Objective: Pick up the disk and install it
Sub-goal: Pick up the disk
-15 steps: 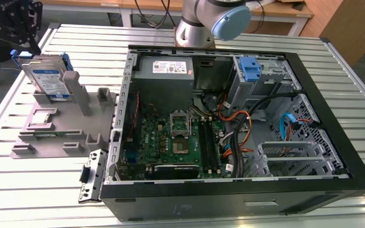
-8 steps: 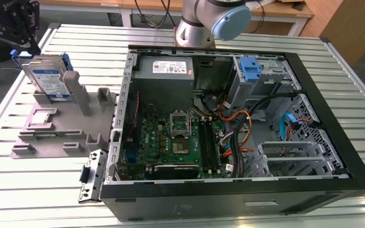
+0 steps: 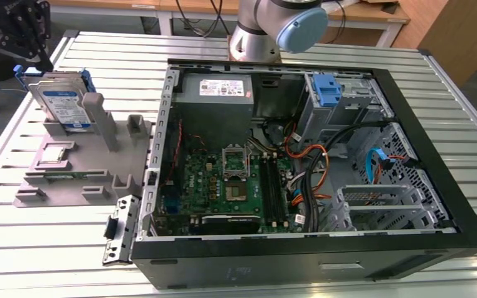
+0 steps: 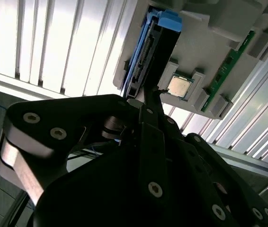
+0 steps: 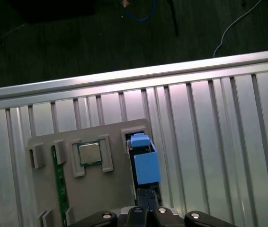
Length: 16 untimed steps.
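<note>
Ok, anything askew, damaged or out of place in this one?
Nothing stands out. The disk stands upright in its slot of the grey holder, the chip lies flat in its recess, and the tool hangs above the disk.

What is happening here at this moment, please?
A robot arm holds its gripper close above the disk, which stands upright in a slot of the grey holder on the slatted table. The disk is not yet lifted out; whether the gripper touches it cannot be told. The open computer case lies beside the holder, toward the exterior view's right.
</note>
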{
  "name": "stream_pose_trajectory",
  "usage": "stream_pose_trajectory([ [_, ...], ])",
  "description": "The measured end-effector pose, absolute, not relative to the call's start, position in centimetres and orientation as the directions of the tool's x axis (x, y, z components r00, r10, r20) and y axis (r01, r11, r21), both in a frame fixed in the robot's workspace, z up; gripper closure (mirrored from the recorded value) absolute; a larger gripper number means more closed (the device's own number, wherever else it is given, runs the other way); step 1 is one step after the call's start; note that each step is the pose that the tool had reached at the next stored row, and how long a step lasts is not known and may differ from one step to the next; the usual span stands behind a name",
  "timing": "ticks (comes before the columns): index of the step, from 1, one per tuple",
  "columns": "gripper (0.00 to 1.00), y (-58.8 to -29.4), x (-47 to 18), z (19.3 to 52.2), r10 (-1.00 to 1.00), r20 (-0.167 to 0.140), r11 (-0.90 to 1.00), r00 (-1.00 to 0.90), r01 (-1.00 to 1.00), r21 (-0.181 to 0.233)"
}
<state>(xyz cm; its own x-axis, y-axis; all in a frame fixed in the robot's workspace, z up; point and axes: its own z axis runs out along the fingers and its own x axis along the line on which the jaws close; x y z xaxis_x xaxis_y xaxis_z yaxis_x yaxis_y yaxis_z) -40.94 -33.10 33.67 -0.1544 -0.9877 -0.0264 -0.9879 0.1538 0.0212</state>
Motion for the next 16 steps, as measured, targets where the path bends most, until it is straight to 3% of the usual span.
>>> stream_pose_trajectory([
  [16, 0.9, -33.1, -40.57, 33.66, -0.992, -0.026, 0.122, -0.123, -0.992, 0.021],
])
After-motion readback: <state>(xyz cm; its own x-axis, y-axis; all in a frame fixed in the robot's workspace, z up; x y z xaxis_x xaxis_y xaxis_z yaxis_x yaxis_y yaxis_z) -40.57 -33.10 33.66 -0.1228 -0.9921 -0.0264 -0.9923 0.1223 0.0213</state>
